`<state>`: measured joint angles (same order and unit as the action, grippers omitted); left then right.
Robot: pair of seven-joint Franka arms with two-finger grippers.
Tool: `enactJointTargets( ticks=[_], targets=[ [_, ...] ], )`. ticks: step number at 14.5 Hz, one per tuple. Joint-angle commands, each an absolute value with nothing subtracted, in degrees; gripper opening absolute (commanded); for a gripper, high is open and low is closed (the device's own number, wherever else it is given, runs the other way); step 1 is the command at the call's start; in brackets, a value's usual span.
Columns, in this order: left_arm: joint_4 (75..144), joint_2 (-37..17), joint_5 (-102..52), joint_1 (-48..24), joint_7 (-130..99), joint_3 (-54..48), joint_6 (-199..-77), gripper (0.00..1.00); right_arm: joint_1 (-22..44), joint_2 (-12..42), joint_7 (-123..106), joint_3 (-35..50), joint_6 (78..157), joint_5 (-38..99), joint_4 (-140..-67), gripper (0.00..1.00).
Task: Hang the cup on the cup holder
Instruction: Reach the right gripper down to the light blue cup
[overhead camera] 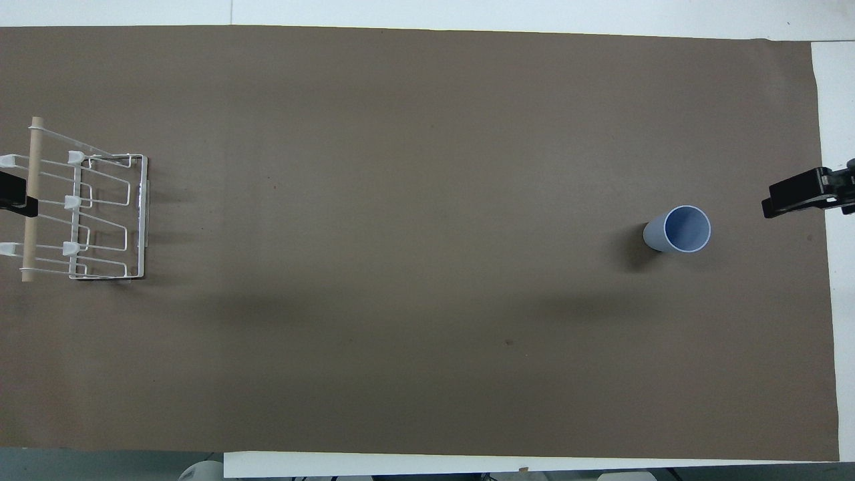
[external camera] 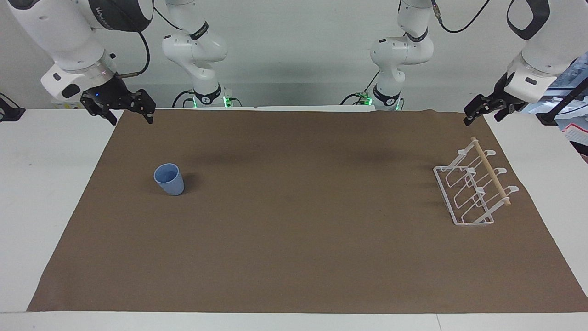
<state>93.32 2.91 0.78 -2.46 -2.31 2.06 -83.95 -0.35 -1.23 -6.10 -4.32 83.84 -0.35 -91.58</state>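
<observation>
No label, brand, number or sign here can be read with any certainty. White lettering runs across the dark band on my right arm (external camera: 120, 10), at the robots' edge of the table, but I cannot make out the word.

Brown mat (external camera: 294, 239) on white table (external camera: 46, 184)

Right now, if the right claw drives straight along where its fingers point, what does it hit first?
Probably the brown mat. The right claw points down over the mat's edge at the right arm's end, well short of the cup. Nothing else shows in that line, though depth is uncertain.
</observation>
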Motion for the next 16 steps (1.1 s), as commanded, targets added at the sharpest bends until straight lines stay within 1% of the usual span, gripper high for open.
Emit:
enactJointTargets(
  ticks=[1, 4, 5, 6, 7, 8, 9, 10, 11, 13, 14, 16],
  targets=[
    [94.0, 3.6, 1.8, -2.8, -2.0, 2.5, -83.5, 1.0, -0.5, -2.1, -5.6, -4.0, 84.6, -0.6, -92.5, 1.0],
    [94.0, 3.6, 1.8, -2.8, -2.0, 2.5, -83.6, 1.0, -0.9, -2.4, -5.6, -4.0, 84.5, -1.1, -93.0, 1.0],
    [94.0, 3.6, 1.8, -2.8, -2.0, 2.5, -83.5, 1.0, -1.1, -2.7, -5.7, -4.0, 84.8, -0.9, -94.3, 1.0],
    [94.0, 3.6, 1.8, -2.8, -2.0, 2.5, -83.5, 1.0, -0.8, -3.8, -5.8, -4.0, 86.9, -0.6, -96.6, 1.0],
    [94.0, 3.6, 1.8, -2.8, -2.0, 2.5, -83.5, 1.0, -0.4, -5.2, -6.1, -4.0, 91.4, -0.5, -100.2, 1.0],
    [94.0, 3.6, 1.8, -2.8, -2.0, 2.5, -83.5, 1.0, -0.4, -7.3, -6.6, -4.0, 99.0, -0.2, -106.6, 1.0],
    [94.0, 3.6, 1.8, -2.8, -2.0, 2.5, -83.5, 1.0, 0.3, -7.6, -7.4, -3.9, 104.5, -0.2, -110.5, 1.0],
    [94.0, 3.6, 1.8, -2.8, -2.0, 2.5, -83.5, 1.0, 1.4, -7.4, -8.0, -3.9, 108.5, -0.2, -113.2, 1.0],
    [94.0, 3.6, 1.8, -2.8, -2.0, 2.5, -83.5, 1.0, 1.5, -6.0, -8.3, -4.0, 111.1, -0.2, -114.6, 1.0],
    [94.0, 3.6, 1.8, -2.8, -2.0, 2.5, -83.5, 1.0, 0.7, -2.8, -10.9, -4.0, 114.5, -0.2, -117.1, 1.0],
    [94.0, 3.6, 1.8, -2.8, -2.0, 2.5, -83.5, 1.0, -0.1, -1.9, -13.7, -4.0, 116.7, -0.2, -118.0, 1.0],
    [94.0, 3.6, 1.8, -2.8, -2.0, 2.5, -83.5, 1.0, -3.8, 1.0, -18.1, -4.0, 121.7, -0.2, -120.4, 0.99]
  ],
)
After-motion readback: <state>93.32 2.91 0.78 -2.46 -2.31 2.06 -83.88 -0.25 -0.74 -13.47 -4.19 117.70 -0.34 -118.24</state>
